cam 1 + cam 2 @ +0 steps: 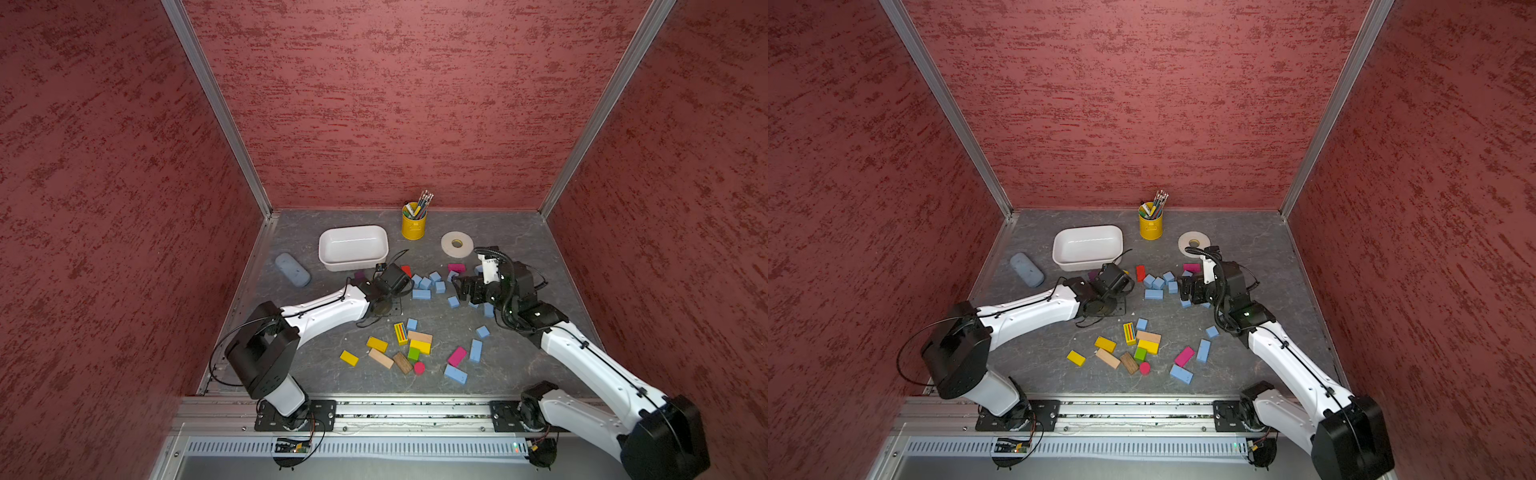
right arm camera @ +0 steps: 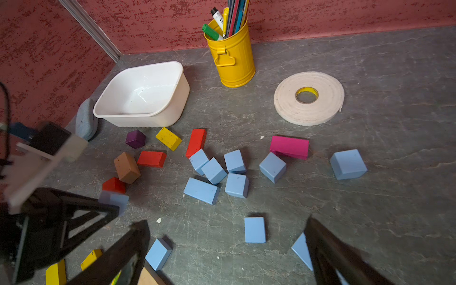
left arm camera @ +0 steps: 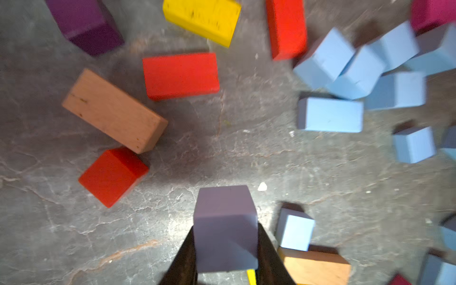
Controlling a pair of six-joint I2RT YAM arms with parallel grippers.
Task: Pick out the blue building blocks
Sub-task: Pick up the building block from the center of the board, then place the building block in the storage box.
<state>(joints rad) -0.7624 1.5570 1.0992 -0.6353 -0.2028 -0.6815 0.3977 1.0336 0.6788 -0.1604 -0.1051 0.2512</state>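
Now the left end effector (image 3: 225, 246) grips a small light-blue wooden cube (image 3: 224, 212)

And it's a firm hold: the left end effector is clenched on that cube, one black finger pressed to each side. Seen from the right wrist, the cube sits at the fingertips just beside a red wooden cube (image 2: 114, 185), low over the grey stone-look desk (image 1: 519, 232). Whether it touches the surface, I cannot tell.

Over to the right end effector (image 2: 227, 224): released, jaws spread wide, hovering above a few loose blue blocks. The main cluster of light-blue wooden blocks (image 1: 426, 283) lies mid-desk between the two arms, with more scattered toward the near edge among yellow, pink and plain wooden pieces.

Just beyond the left arm stands a white plastic tub (image 1: 353, 266). A yellow metal pencil cup (image 1: 413, 228) and a flat roll of white tape (image 1: 457, 244) sit near the back wall.
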